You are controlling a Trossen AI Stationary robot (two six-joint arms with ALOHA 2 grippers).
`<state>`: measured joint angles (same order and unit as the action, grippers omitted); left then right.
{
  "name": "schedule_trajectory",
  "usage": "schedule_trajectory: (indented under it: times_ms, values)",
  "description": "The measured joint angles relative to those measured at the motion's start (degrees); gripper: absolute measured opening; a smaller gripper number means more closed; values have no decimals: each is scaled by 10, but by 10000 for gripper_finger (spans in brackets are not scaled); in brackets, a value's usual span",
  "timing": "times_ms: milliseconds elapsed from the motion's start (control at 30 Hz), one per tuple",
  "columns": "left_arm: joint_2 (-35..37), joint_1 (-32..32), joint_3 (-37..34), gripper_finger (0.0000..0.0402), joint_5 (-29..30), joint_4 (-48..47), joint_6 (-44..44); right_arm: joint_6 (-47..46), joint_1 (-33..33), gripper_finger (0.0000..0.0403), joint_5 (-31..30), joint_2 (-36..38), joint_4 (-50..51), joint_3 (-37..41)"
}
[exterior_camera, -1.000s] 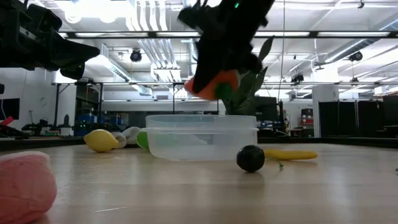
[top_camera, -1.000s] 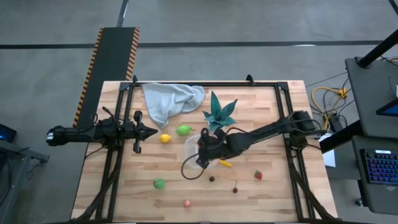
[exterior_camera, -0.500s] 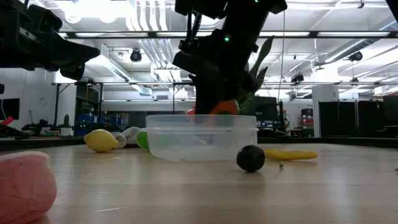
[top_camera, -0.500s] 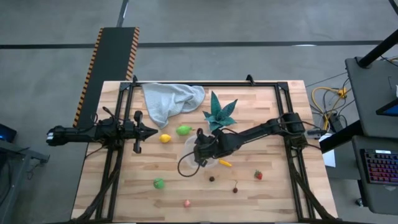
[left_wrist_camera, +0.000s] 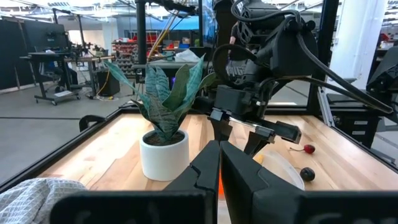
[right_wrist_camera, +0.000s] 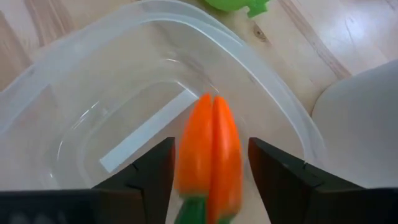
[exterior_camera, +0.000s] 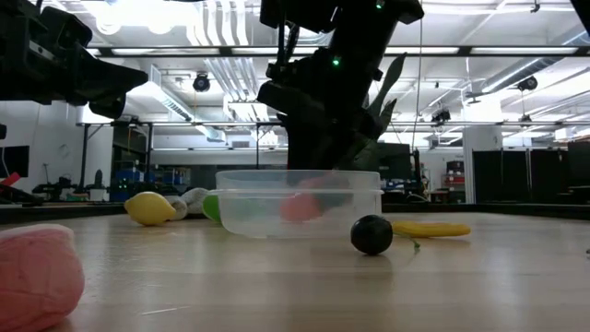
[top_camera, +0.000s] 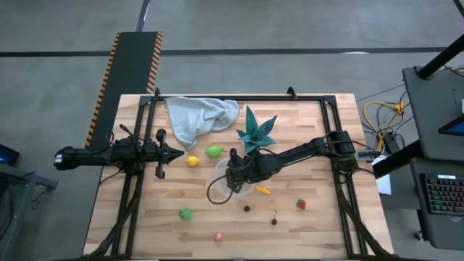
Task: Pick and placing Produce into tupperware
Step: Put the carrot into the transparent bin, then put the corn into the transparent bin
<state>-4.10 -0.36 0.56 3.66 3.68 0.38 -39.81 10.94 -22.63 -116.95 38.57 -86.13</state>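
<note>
While my left gripper [top_camera: 176, 153] idles shut at the table's 9 o'clock edge, my right gripper [right_wrist_camera: 210, 180] hangs over the tupperware [top_camera: 226, 168] at centre, fingers spread clear of the carrot [right_wrist_camera: 208, 155] inside it. I judge the carrot light, rigid and slick, best pinched mid-body. Remaining produce lies on flat bare wood, lemon [top_camera: 192, 161] toward 9 o'clock, strawberry [top_camera: 301, 204] toward 4 o'clock, workshop beyond.
</note>
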Motion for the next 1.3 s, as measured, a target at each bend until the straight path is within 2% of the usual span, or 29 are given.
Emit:
schedule_trajectory:
  times_ms: [300, 533, 667, 800, 933, 1100, 1300]
  values:
    - [0, 0, 0, 0, 0, 0, 0, 14, 18, 208, 0, 42, 0, -5]
    - [0, 0, 0, 0, 0, 0, 0, 73, 82, 201, 0, 125, 20, -3]
    - [0, 0, 0, 0, 0, 0, 0, 67, 128, 198, -12, 149, 60, 11]
    - [-1, 0, 0, 0, 0, 0, 0, 61, 169, 196, -35, 155, 61, 49]
    - [-1, 0, 0, 0, 0, 0, 0, 10, 191, 196, -46, 154, 59, 96]
    - [-1, 0, 0, 0, 0, 0, 0, -39, 191, 196, -46, 153, 31, 165]
    - [-1, 0, 0, 0, 0, 1, 0, -37, 181, 196, -29, 153, -52, 235]
